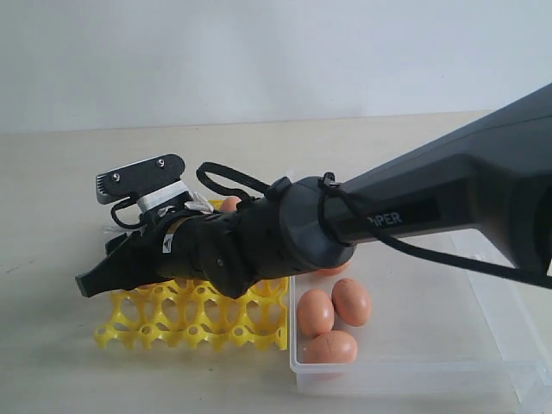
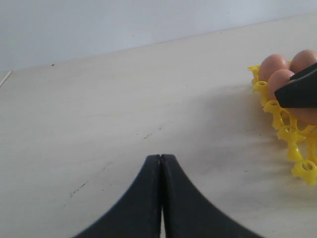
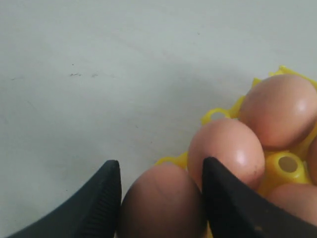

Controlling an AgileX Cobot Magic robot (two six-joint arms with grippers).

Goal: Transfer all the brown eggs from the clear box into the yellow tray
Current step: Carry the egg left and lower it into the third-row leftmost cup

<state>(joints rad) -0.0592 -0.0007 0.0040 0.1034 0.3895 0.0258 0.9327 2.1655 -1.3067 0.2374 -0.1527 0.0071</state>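
Observation:
My right gripper point(image 3: 161, 166) is shut on a brown egg point(image 3: 161, 203), with both fingers pressed against its sides. In the exterior view the right gripper point(image 1: 99, 276) has reached across and hangs over the left part of the yellow tray point(image 1: 194, 323), hiding its back rows. Several brown eggs sit in the tray's cups point(image 3: 225, 148) point(image 3: 280, 111). Four more brown eggs point(image 1: 316, 310) point(image 1: 352, 300) point(image 1: 330, 347) lie at the left end of the clear box point(image 1: 431, 345). My left gripper point(image 2: 161, 156) is shut and empty over bare table, apart from the tray point(image 2: 297, 148).
The tray stands right beside the clear box's left wall. The tray's front cups point(image 1: 155, 332) are open. Pale table point(image 2: 124, 99) stretches out beyond the tray, with a white wall behind. The right arm's dark body point(image 1: 414, 211) crosses above the box.

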